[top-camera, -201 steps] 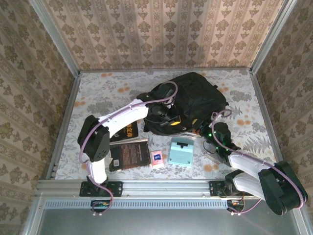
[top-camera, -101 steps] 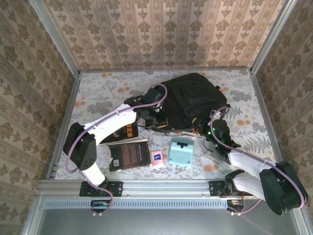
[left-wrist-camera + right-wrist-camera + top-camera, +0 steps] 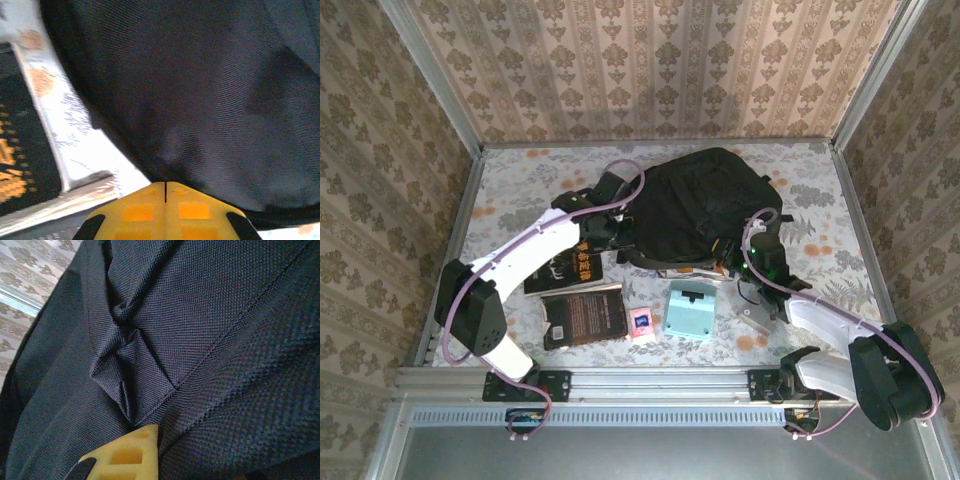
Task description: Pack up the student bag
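Limp, soft student bag (image 3: 705, 205): right claw (image 3: 152, 432) pinches a seam fold, probably the best hold, left claw (image 3: 165, 186) pressed together at its edge.

Around my table (image 3: 520, 180), covered in a pale floral cloth, stand three walls (image 3: 660, 60) of beige patterned wallpaper, joined by grey metal rails (image 3: 433, 75).

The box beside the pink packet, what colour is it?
The box is light teal, clearest in the top external view.
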